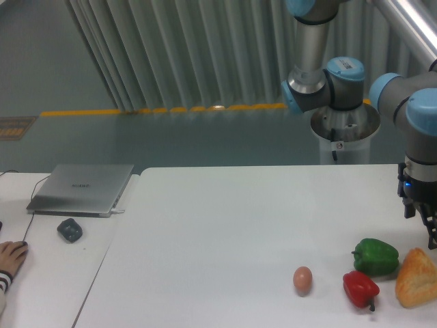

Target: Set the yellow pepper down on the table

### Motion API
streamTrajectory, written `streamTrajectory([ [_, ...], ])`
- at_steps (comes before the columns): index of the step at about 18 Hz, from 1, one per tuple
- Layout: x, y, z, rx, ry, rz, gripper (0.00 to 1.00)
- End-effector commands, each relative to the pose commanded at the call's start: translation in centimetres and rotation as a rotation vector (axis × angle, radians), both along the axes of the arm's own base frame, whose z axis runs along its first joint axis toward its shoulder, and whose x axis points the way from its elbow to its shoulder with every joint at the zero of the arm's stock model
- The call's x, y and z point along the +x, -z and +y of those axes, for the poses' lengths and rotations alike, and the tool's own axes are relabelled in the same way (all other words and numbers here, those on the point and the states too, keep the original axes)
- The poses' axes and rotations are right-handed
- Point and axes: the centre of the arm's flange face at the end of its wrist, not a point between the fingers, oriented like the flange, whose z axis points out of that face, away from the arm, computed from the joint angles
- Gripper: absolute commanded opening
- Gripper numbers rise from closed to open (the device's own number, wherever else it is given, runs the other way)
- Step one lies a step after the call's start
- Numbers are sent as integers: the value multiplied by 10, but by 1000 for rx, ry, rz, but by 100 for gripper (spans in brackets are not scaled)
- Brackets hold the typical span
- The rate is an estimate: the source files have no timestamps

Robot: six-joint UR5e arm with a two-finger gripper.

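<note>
You won't find the yellow pepper anywhere in this view. The gripper (432,236) hangs at the picture's right edge, cut off by it, with its jaws wide open. It sits just above the crusty bread roll (417,277). Left of the roll lie a glossy green pepper (375,256), a red pepper (360,288) and a smooth brown egg (302,278), all on the matte white worktop (225,232). Ribbed grey panels (184,55) stand behind.
</note>
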Motion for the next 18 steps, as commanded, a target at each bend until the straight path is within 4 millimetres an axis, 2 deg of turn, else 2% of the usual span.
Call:
streamTrajectory([
  [6, -3, -2, 0, 7, -15, 8, 100],
  [12, -67, -10, -52, 36, -211, 29, 100],
  [14, -89, -3, -69, 47, -316, 10, 100],
  [18, -110, 8, -75, 179, -604, -103, 100],
])
